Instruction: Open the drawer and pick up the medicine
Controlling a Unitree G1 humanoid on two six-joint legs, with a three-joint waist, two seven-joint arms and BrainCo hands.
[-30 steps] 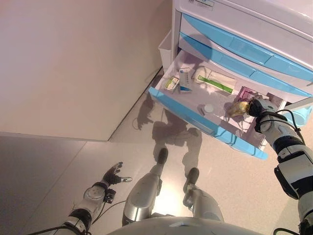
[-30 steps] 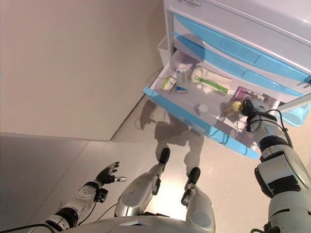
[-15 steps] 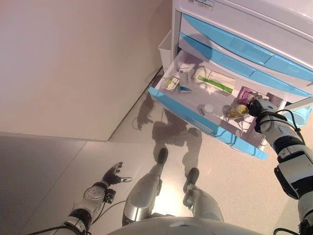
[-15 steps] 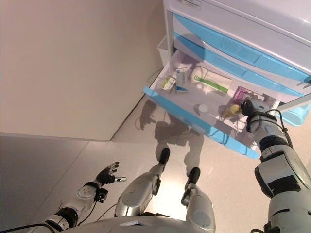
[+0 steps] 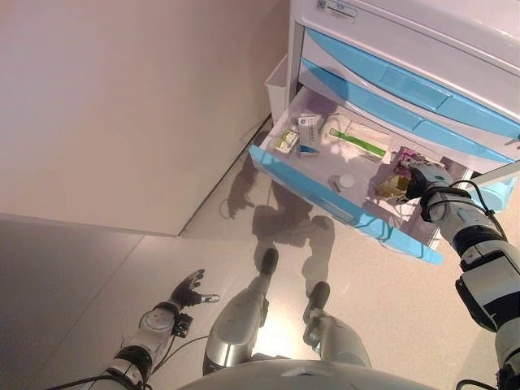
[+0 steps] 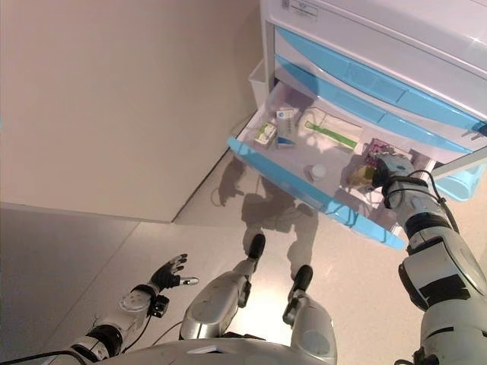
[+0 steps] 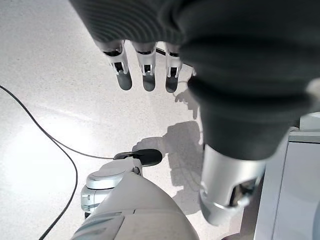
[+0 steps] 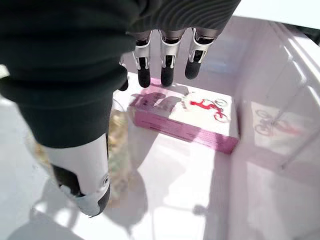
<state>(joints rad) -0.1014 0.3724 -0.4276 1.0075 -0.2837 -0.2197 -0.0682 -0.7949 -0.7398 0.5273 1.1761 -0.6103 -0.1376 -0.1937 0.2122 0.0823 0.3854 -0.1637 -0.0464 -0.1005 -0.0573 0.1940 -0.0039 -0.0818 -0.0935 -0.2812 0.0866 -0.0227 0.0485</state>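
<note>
The blue-fronted drawer (image 5: 323, 195) of the white cabinet stands pulled out. My right hand (image 5: 419, 176) is inside its right end, open. Its straight fingers (image 8: 166, 70) hover over a flat pink medicine box (image 8: 186, 118) lying on the drawer floor. A yellowish translucent pack (image 5: 390, 186) lies right beside the thumb (image 8: 82, 180); I cannot tell whether they touch. My left hand (image 5: 188, 289) hangs open low over the floor, far from the drawer, holding nothing.
Further left in the drawer lie a long white-and-green box (image 5: 358, 140), two small boxes (image 5: 298, 136) and a small white cap (image 5: 347, 180). Closed blue drawers (image 5: 406, 85) sit above. A white bin (image 5: 276, 81) hangs on the cabinet's side; a wall runs along the left.
The view has shifted slightly. My right hand has edged deeper, its fingers now over the pink box. The yellowish pack lies lower beside the thumb. The left hand is unchanged.
</note>
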